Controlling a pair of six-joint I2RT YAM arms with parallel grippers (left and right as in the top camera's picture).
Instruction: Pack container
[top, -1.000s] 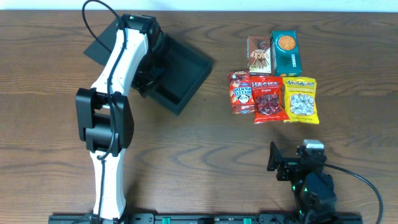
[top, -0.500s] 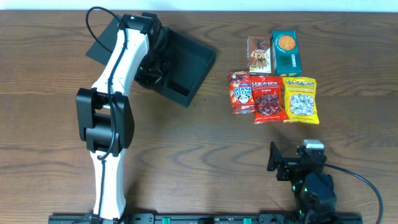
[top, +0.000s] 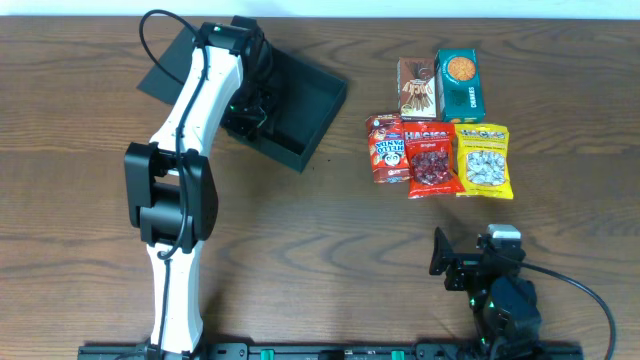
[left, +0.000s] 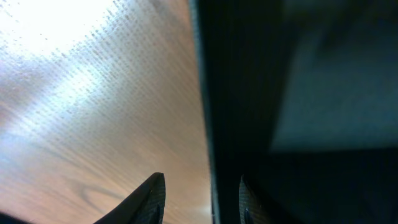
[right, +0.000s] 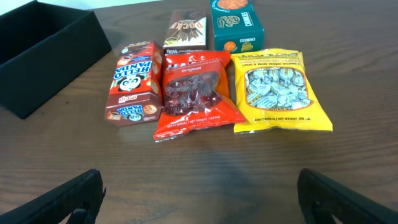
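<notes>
Since a second ago the container has swung and slid a little further from me. Over the last half second it has hardly moved. My left gripper stands narrowly parted astride one of its walls. Bare wood shows between my outer finger and that wall, and the box's dark inside lies past the other finger. Its flap lid lies behind my wrist.

My right gripper gapes wide and holds nothing. Just ahead of it lie:
- a red "Hello Panda" box
- a red bag marked "Original"
- a teal "Cookies" carton
- a yellow bag whose print I cannot read
</notes>
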